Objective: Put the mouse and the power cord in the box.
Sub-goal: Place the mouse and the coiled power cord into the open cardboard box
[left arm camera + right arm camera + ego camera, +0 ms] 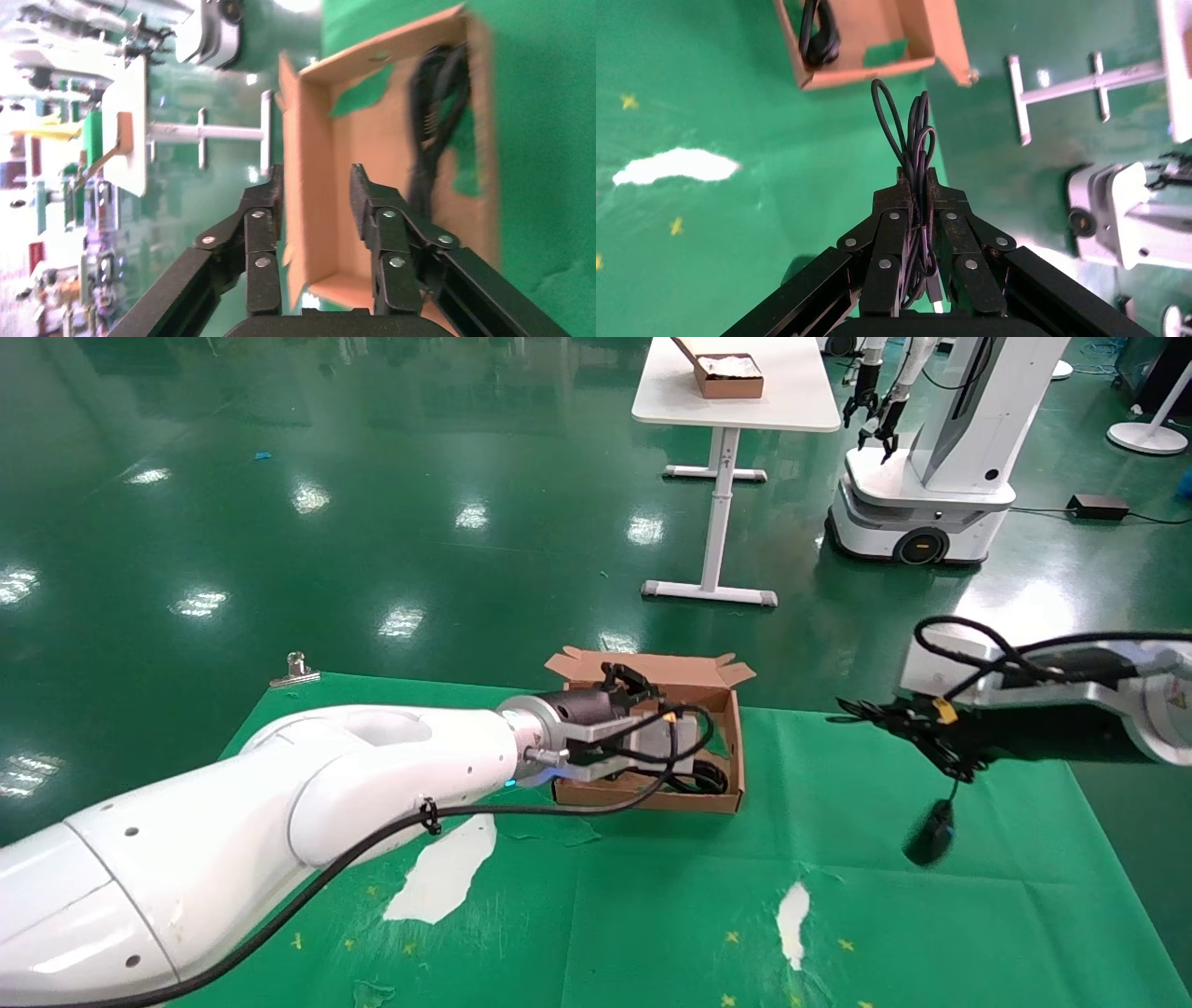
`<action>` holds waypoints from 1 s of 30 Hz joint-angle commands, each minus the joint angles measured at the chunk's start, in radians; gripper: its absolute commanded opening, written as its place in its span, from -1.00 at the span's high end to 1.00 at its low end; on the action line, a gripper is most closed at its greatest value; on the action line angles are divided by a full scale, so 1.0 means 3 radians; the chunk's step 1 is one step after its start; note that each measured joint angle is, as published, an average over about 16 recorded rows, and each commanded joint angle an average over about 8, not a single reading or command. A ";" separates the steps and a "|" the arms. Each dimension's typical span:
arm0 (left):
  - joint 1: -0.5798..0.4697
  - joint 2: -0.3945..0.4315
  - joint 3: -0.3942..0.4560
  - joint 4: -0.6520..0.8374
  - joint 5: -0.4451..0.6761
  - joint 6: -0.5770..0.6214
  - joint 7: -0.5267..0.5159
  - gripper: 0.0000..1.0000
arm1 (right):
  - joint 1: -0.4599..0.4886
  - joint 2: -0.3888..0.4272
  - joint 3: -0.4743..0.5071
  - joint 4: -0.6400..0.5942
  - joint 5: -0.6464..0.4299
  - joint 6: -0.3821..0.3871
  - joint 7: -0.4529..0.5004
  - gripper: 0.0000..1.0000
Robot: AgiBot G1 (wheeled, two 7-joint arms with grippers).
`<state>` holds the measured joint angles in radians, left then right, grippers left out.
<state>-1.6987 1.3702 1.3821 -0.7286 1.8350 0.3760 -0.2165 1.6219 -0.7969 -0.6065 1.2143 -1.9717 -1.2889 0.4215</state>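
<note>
From my head camera, my left tool (631, 684) hangs over the box (722, 686) at about 12 o'clock on the green desk (652, 915), while my right tool (917, 728) is out at 2 o'clock, well apart from the box, with the mouse (931, 833) dangling below it on its thin cable. That swing is my worry: carried across, the mouse could knock the box wall or drop outside. In my left wrist camera the left tool (316, 200) is spread and empty, clear of the box's (313, 168) wall; the power cord (436, 119) already lies inside. In my right wrist camera the right tool (918, 184) is pressed together on the bunched mouse cable (912, 133); a loop could slip free, or snag my fingers at release.
</note>
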 commanded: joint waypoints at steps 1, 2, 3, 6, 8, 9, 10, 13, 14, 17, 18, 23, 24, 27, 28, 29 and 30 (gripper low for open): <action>-0.0027 -0.0001 0.0048 0.0019 -0.0019 -0.0066 -0.0053 -1.00 | 0.0025 -0.0025 0.0003 -0.0024 0.0012 0.0012 -0.0032 1.00; -0.0056 -0.0011 0.0037 0.0077 -0.0044 -0.0106 -0.0082 -1.00 | 0.0052 -0.0055 -0.0002 -0.0034 0.0008 0.0013 -0.0050 1.00; -0.0087 -0.0025 0.0023 0.0140 -0.0072 -0.0143 -0.0110 -1.00 | 0.0080 -0.0090 -0.0008 -0.0049 0.0003 0.0017 -0.0070 1.00; -0.0183 -0.0110 -0.0034 0.0328 -0.0165 -0.0203 -0.0174 -1.00 | 0.0165 -0.0224 -0.0027 -0.0115 -0.0006 0.0053 -0.0140 1.00; -0.0239 -0.0223 -0.0072 0.0404 -0.0225 -0.0197 -0.0193 -1.00 | 0.0219 -0.0342 -0.0041 -0.0192 -0.0008 0.0106 -0.0207 1.00; -0.0263 -0.0300 -0.0089 0.0415 -0.0253 -0.0183 -0.0195 -1.00 | 0.0246 -0.0411 -0.0049 -0.0247 -0.0010 0.0142 -0.0252 1.00; -0.0283 -0.0387 -0.0105 0.0409 -0.0279 -0.0164 -0.0193 -1.00 | 0.0271 -0.0486 -0.0058 -0.0312 -0.0012 0.0186 -0.0303 1.00; -0.0312 -0.0697 -0.0142 0.0271 -0.0358 -0.0070 -0.0188 -1.00 | 0.0332 -0.0738 -0.0087 -0.0574 -0.0006 0.0353 -0.0500 1.00; -0.0314 -0.0803 -0.0148 0.0192 -0.0377 -0.0036 -0.0187 -1.00 | 0.0351 -0.0834 -0.0097 -0.0688 -0.0001 0.0419 -0.0582 1.00; -0.0304 -0.1062 -0.0158 -0.0052 -0.0408 0.0043 -0.0207 -1.00 | 0.0411 -0.1134 -0.0125 -0.1078 0.0025 0.0626 -0.0854 1.00; -0.0298 -0.1124 -0.0158 -0.0128 -0.0408 0.0060 -0.0221 -1.00 | 0.0432 -0.1241 -0.0132 -0.1228 0.0040 0.0699 -0.0953 1.00; -0.0281 -0.1262 -0.0141 -0.0342 -0.0335 0.0069 -0.0330 -1.00 | 0.0535 -0.1722 -0.0152 -0.1954 0.0178 0.1059 -0.1429 1.00; -0.0281 -0.1271 -0.0137 -0.0361 -0.0313 0.0068 -0.0358 -1.00 | 0.0542 -0.1788 -0.0167 -0.2060 0.0233 0.1121 -0.1514 1.00; -0.0281 -0.1287 -0.0124 -0.0405 -0.0247 0.0065 -0.0441 -1.00 | 0.0525 -0.1904 -0.0271 -0.2254 0.0435 0.1257 -0.1704 1.00; -0.0281 -0.1291 -0.0120 -0.0417 -0.0225 0.0065 -0.0468 -1.00 | 0.0509 -0.1918 -0.0326 -0.2282 0.0510 0.1285 -0.1743 1.00; -0.0282 -0.1294 -0.0116 -0.0428 -0.0204 0.0065 -0.0493 -1.00 | 0.0488 -0.1923 -0.0389 -0.2298 0.0580 0.1303 -0.1764 1.00; -0.0282 -0.1297 -0.0113 -0.0438 -0.0183 0.0065 -0.0519 -1.00 | 0.0468 -0.1925 -0.0461 -0.2314 0.0644 0.1317 -0.1769 1.00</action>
<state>-1.7834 0.9816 1.3477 -0.8590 1.7794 0.3956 -0.3708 1.7616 -1.3670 -0.7522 0.5176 -1.7939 -0.9007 -0.0697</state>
